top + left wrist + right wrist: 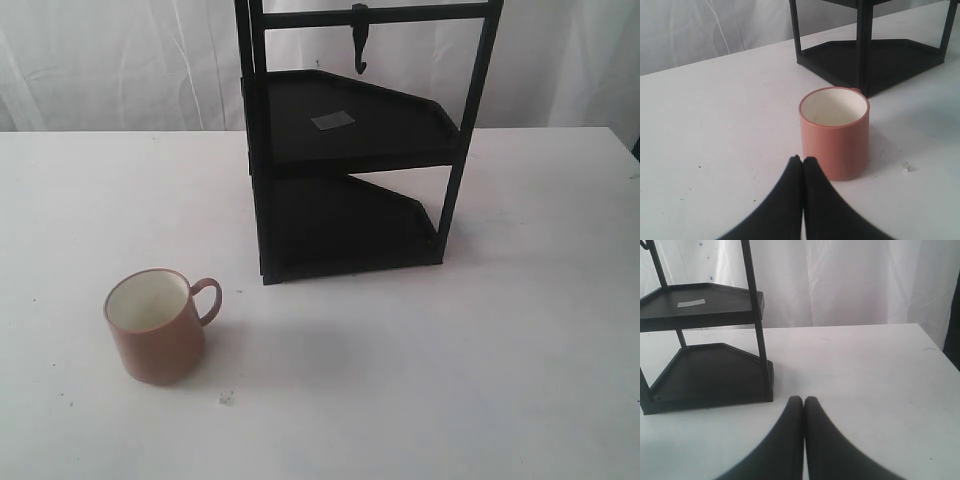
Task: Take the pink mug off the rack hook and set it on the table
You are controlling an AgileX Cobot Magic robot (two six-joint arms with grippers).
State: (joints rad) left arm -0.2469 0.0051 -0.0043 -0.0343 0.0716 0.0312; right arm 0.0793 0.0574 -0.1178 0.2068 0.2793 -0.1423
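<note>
The pink mug (pixel 155 325) stands upright on the white table (pixel 420 380) at the front left, its handle toward the black frame; the cream inside shows. In the left wrist view the pink mug (pixel 835 132) sits just beyond my left gripper (pixel 803 159), which is shut with nothing held. The rack hook (pixel 360 42) hangs bare from the top crossbar. My right gripper (pixel 803 399) is shut and empty over the table, beside the frame. Neither gripper shows in the exterior view.
The tall black two-shelf frame (pixel 350 150) stands at the back middle, with a grey patch (pixel 332 121) on its upper shelf. A small white scrap (pixel 226 399) lies near the mug. A white curtain hangs behind the table.
</note>
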